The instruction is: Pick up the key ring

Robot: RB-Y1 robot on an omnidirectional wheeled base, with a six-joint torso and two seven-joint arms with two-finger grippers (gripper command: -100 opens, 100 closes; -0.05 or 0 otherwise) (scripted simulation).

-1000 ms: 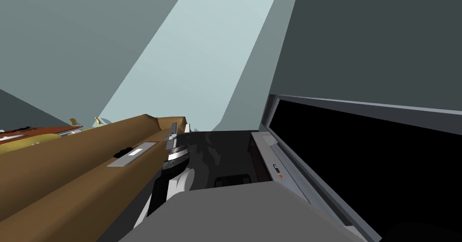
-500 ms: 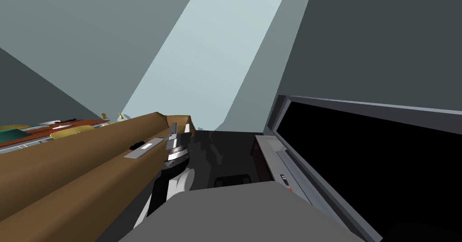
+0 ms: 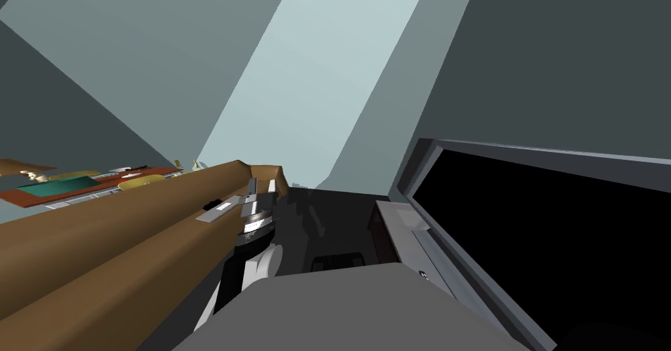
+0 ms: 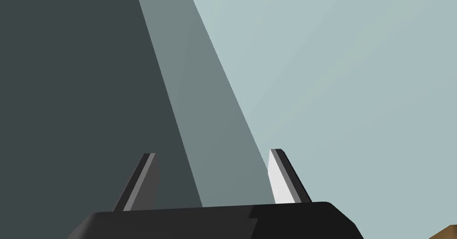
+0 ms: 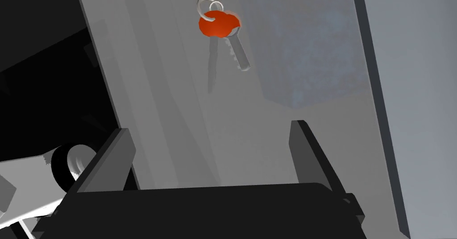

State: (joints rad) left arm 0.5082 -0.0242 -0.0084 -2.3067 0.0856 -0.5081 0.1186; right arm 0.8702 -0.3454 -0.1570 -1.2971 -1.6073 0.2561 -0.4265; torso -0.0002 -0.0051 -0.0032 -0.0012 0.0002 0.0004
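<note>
Key ring point(image 5: 218, 24) is lying flat on a grey ledge point(image 5: 276, 142), ahead of the right gripper point(image 5: 212, 127) and well apart from it. Its dark fob is being cut off by the picture's edge, so the ring, an orange-red key head and two silver blades are all that is showing. Right fingers point(image 5: 305, 151) are standing wide apart, holding nothing. A mottled blue-grey patch point(image 5: 308, 49) is sitting just beside the keys; cannot tell what it is. A black area point(image 5: 40, 71) is bordering the ledge on one side. In the head view the left gripper point(image 3: 261, 187) is hanging beside a long brown cushioned back point(image 3: 118, 255), fingers spread and empty. A flat grey item point(image 3: 219, 210) is resting on that back, too small to identify.
</note>
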